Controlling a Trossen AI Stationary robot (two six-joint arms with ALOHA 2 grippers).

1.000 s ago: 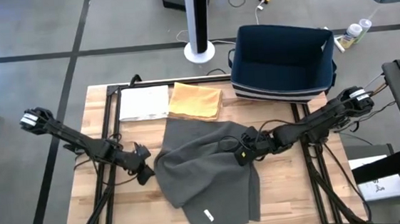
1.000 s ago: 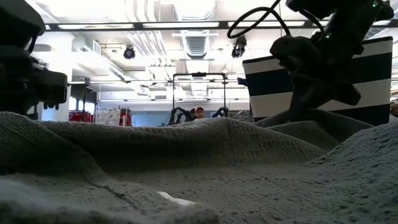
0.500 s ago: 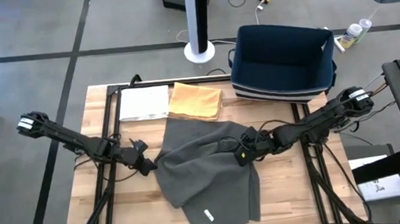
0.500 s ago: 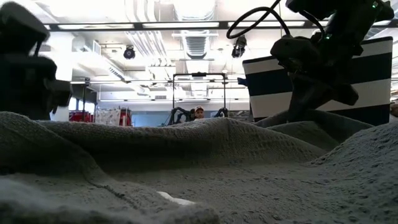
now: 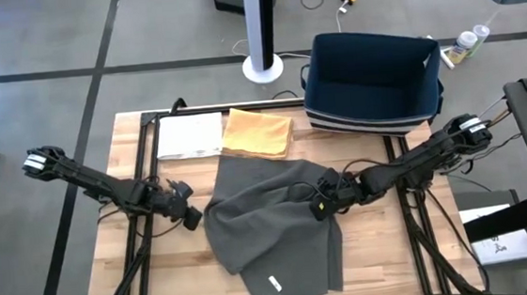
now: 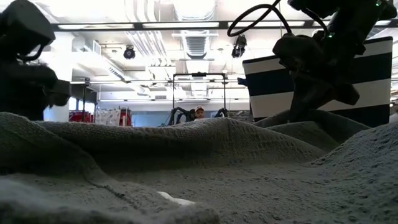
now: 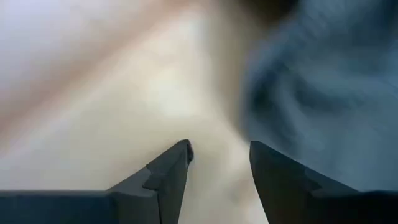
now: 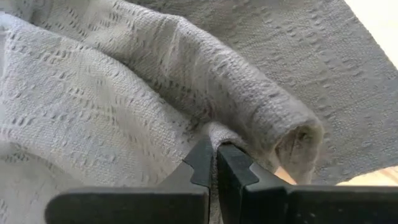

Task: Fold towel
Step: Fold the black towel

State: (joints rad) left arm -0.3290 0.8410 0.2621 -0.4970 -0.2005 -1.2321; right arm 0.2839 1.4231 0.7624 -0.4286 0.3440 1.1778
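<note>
Pinching grey towel (image 5: 269,222) fold: right gripper (image 5: 321,205), jaws clamped | left gripper (image 5: 192,216) beside towel's left edge, jaws apart, empty

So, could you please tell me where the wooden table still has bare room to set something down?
Bare wood shows along the front left edge and right of the grey woven towel. The back is crowded: white sheet, orange cloth, navy striped bin.
</note>
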